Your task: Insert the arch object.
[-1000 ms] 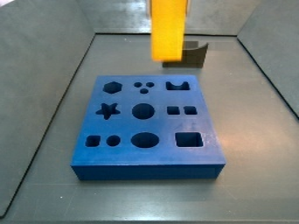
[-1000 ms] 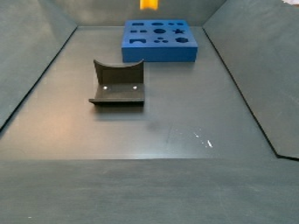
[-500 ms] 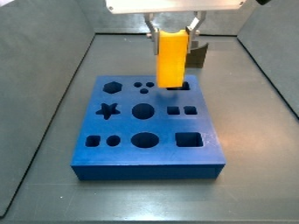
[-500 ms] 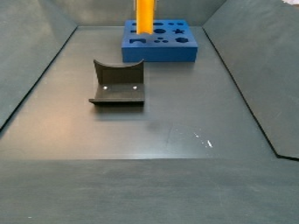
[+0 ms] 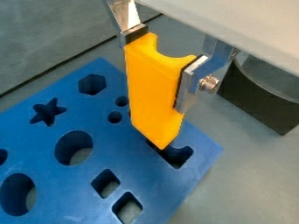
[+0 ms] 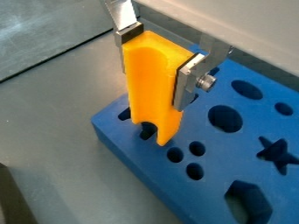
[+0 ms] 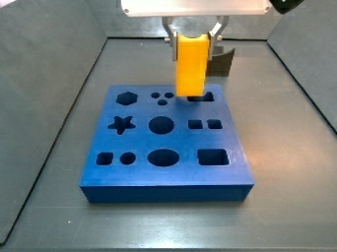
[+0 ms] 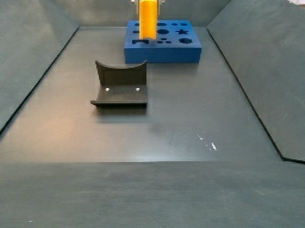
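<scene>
gripper [image 7: 195, 41] top centre, clamped on yellow block [image 7: 194, 66] | block upright, lower end at a cutout of blue board [image 7: 132, 172]

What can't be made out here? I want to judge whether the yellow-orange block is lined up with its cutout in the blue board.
- Gripper, shut on the smooth yellow-orange arch object: its body is cut off by the frame edge in both wrist views.
- Cutout in the blue foam board: the block's lower end hides part of it.
- Block's lower end in a side view: too small to tell whether it has entered.
- Dark block: partly hidden behind the yellow-orange block in one side view.
</scene>
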